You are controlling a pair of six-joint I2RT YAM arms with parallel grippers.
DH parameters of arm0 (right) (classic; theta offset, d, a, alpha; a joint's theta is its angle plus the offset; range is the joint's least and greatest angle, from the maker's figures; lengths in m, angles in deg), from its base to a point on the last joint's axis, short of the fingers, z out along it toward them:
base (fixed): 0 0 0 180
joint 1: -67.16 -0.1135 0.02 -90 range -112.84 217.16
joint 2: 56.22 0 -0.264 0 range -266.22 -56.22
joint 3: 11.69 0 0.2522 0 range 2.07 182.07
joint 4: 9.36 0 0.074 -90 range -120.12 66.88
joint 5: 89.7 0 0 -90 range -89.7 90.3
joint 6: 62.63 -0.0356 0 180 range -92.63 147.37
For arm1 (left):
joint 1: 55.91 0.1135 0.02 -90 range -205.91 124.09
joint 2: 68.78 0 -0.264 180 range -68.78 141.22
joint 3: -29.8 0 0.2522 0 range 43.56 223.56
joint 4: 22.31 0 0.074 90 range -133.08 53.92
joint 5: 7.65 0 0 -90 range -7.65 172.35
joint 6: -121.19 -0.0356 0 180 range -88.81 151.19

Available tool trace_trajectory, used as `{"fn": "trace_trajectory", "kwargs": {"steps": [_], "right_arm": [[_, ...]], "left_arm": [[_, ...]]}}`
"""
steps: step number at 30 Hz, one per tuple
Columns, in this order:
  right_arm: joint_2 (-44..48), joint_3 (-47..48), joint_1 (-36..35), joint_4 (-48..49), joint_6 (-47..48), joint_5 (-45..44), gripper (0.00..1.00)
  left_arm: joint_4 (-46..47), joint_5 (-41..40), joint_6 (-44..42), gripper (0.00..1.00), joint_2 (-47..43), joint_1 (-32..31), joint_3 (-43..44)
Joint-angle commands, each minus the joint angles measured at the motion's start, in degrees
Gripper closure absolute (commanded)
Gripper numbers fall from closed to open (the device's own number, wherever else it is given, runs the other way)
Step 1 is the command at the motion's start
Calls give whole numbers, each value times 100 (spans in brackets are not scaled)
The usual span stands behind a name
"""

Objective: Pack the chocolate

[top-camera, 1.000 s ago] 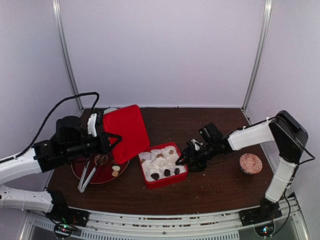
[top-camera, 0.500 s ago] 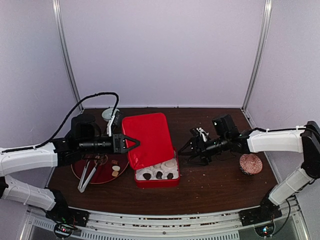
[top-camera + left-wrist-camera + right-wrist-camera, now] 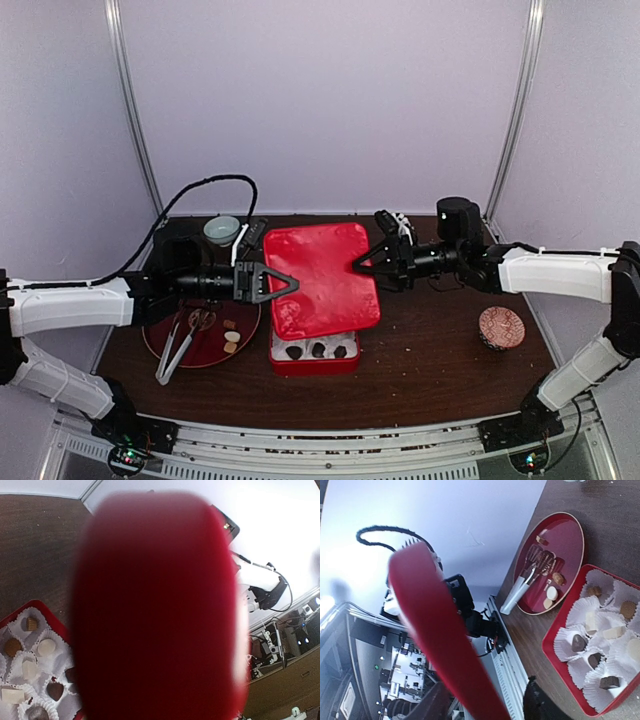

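Note:
The chocolate [image 3: 318, 350] sits in white paper cups inside the open red box [image 3: 315, 368]; dark, tan and cream pieces show in the left wrist view [image 3: 46, 646] and the right wrist view [image 3: 578, 641]. A few more pieces [image 3: 232, 337] lie on the round red plate [image 3: 160, 345] beside the metal tongs [image 3: 175, 350]. My left gripper [image 3: 272, 283] is shut on the left edge of the red lid [image 3: 320, 275], holding it tilted above the box. The lid [image 3: 160, 615] hides the left fingers. My right gripper [image 3: 365, 262] is open, its jaws either side of the lid's right edge [image 3: 435, 630].
A pale bowl [image 3: 221, 230] stands at the back left behind the left arm. A small patterned round dish [image 3: 501, 327] sits at the right. The plate [image 3: 565, 535] with tongs [image 3: 525, 580] lies just left of the box [image 3: 550, 650].
My left gripper has swung the red lid rightwards and flatter over the box, covering most of it. My right gripper has risen from the box to the lid's right edge.

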Motion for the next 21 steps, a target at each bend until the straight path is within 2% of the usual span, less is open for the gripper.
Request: {"fn": "trace_trajectory", "kwargs": {"steps": [1,5,9,14,17,21], "right_arm": [[-124,-246,-22,1859,-1177,373,59],[-318,-320,-52,2551,-1745,333,74],[-629,-180,-134,2578,-1875,185,84],[-1031,-89,-196,2793,-2310,-138,93],[-1230,-118,-226,2940,-2555,-420,94],[-1559,39,-386,3059,-2652,-674,95]], "left_arm": [[561,77,97,99,-11,90,124],[541,-192,233,95,-156,210,-122],[105,-525,269,86,-369,324,-290],[-706,-1304,218,64,-777,433,-532],[-1455,-2084,40,52,-1210,462,-614],[-2028,-2918,69,30,-1703,471,-803]]}}
